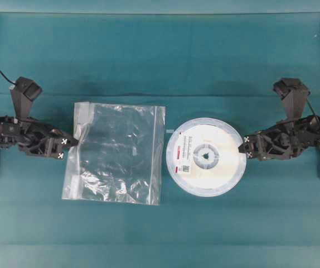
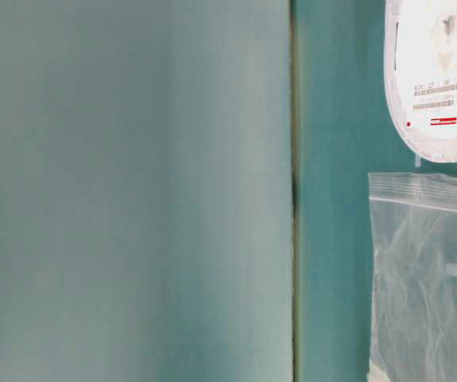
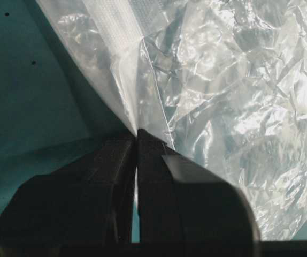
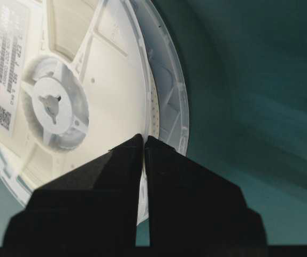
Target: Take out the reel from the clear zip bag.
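The reel (image 1: pixel 206 157) lies fully outside the clear zip bag (image 1: pixel 117 152), on the teal worktop (image 1: pixel 160 56), to the right of the bag in the overhead view. A narrow strip of worktop shows between them, so they lie close but apart. The bag lies flat and crinkled, with its whitish zip strip (image 1: pixel 158 151) running along the edge that faces the reel.

The left claw (image 1: pixel 76 144) meets the bag at the middle of its left edge, the side away from the reel. In the left wrist view its two black fingers (image 3: pixel 159 176) are pressed together with a fold of the clear plastic caught between them, and the bag (image 3: pixel 233 96) spreads away from the tips. The bag's pinched edge rises slightly off the worktop there.

The right claw (image 1: pixel 241 148) meets the reel at its right rim, the side away from the bag. In the right wrist view its fingers (image 4: pixel 175 187) are closed on the thin white rim, which passes between the tips, and the reel (image 4: pixel 89 91) stretches away from them with its grey spoked hub (image 4: pixel 54 101) and printed label (image 4: pixel 6 59) in sight. From this view the reel seems tilted, its gripped side lifted a little.

The table-level view shows only part of the reel (image 2: pixel 439 76), with its red-and-white label (image 2: pixel 443 107), and the bag's zip edge (image 2: pixel 427 195) just beside it, a thin gap between the two.
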`<state>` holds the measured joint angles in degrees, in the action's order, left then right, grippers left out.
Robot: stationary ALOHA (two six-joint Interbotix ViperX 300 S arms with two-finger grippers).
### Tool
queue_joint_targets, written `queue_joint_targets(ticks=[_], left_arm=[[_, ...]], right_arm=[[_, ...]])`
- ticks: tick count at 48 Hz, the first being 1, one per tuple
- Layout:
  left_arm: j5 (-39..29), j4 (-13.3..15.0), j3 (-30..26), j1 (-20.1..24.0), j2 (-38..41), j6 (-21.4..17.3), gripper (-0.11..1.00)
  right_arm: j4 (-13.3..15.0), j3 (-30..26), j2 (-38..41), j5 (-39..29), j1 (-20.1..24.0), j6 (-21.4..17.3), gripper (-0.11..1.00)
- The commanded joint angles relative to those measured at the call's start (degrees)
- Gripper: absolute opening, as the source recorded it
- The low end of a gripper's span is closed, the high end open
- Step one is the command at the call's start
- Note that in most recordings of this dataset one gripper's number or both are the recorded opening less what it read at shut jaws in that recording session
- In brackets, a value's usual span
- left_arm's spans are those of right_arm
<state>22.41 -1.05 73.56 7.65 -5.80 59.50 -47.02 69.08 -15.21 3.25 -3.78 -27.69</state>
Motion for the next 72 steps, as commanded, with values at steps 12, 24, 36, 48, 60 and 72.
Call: queue_joint_targets(ticks=[12, 24, 36, 48, 60, 72], left_arm=[[-0.6, -0.2, -1.3, -0.4, 1.5, 0.1, -0.04], [-0.6, -0.3, -2.0, -0.4, 1.5, 0.1, -0.04], [-0.5, -0.2, -2.0, -0.4, 1.4, 0.1, -0.04], [-0.6, -0.2, -2.0, -0.4, 1.4, 0.1, -0.04], [-0.5, -0.2, -2.0, -0.4, 1.3, -0.1, -0.04], [-0.5, -0.2, -2.2, -0.4, 0.2, -0.2, 0.0]], right_arm=[[-0.1, -0.3, -0.4, 0.1, -0.1, -0.2, 0.03], [-0.1, -0.2, -0.4, 0.6, -0.1, -0.3, 0.04], [-0.2, -0.6, -0.4, 0.2, -0.1, -0.8, 0.52], [0.4, -1.5, -0.4, 0.6, 0.2, -0.1, 0.95], [0.4, -1.8, -0.6, 0.7, 0.2, -0.1, 0.94], [0.4, -2.0, -2.5, 0.7, 0.2, 0.0, 0.94]])
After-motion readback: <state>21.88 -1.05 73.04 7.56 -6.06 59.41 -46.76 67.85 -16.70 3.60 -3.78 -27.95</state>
